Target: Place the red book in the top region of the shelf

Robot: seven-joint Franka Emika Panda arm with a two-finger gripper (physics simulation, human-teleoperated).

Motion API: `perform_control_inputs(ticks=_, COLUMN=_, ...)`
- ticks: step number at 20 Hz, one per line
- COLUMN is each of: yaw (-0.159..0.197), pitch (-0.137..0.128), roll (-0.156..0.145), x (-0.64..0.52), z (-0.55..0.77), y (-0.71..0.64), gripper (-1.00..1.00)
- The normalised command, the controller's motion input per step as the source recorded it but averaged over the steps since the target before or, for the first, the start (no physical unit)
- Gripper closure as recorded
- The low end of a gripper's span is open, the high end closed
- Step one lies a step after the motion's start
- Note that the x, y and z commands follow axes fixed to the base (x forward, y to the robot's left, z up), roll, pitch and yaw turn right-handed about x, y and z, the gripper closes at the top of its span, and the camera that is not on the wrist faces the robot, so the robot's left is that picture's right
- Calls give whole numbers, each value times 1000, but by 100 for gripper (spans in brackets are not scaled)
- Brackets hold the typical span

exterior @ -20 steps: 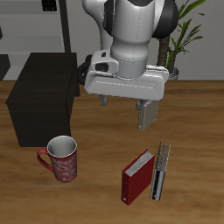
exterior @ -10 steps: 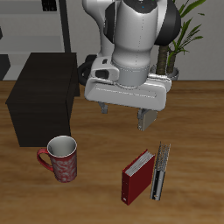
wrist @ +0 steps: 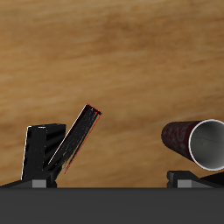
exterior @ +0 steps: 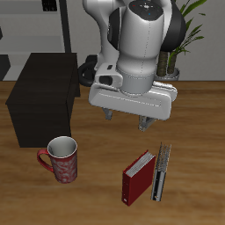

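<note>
The red book [exterior: 138,177] stands upright on the wooden table near its front edge, red cover and white page edges showing. In the wrist view the red book [wrist: 80,136] appears as a slanted dark slab with a red rim. My gripper [exterior: 126,120] hangs open and empty above the table, higher than the book and farther back, between the mug and the book. Both fingertips peek over the dark gripper body. The shelf [exterior: 42,95] is a dark boxy cabinet standing at the far side of the mug.
A thin grey and black book [exterior: 160,172] stands right beside the red book; the same book [wrist: 39,149] shows in the wrist view. A patterned red mug [exterior: 61,159] stands before the shelf; the mug [wrist: 197,142] also shows in the wrist view. A potted plant [exterior: 178,42] and a metal rack [exterior: 35,35] stand at the back.
The gripper has come down a little and turned about its axis, so its fingers now sit at a slant. The books, mug and shelf have not moved.
</note>
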Motion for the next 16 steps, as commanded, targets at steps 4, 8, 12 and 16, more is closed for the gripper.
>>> perform_control_inputs(ticks=4, yaw=-31, pitch=-36, roll=7, x=52, z=-51, y=96, gripper=-100)
perform_control_inputs(ticks=8, yaw=-86, pitch=-12, roll=16, x=74, z=-72, y=83, gripper=-100)
perform_control_inputs(ticks=12, yaw=-92, pitch=-12, roll=2, x=8, z=-78, y=87, gripper=-100)
perform_control_inputs(ticks=16, yaw=-35, pitch=10, roll=-18, x=39, z=-55, y=16, gripper=-100)
